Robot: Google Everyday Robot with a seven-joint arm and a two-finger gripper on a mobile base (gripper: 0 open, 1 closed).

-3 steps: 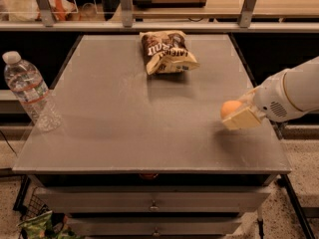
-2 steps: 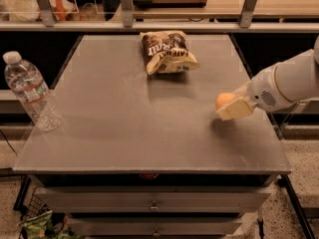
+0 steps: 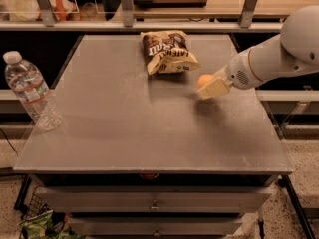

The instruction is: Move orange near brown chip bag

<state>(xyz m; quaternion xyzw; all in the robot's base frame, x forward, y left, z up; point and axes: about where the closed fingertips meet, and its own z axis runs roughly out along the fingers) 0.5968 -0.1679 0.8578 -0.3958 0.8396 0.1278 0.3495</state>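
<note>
The cream two-finger gripper, clamping the small round orange, is hovering with the wrinkly brown-and-cream chip bag lying near at its ten o'clock.

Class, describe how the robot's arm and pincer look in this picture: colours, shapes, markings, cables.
The arm is white, built of thick rounded segments with a large ball-like joint at the upper right. Its wrist carries a small grey dotted circle. The pincer, gripping the orange just right of the brown chip bag, has flat, blocky cream fingers. No cables show.
</note>
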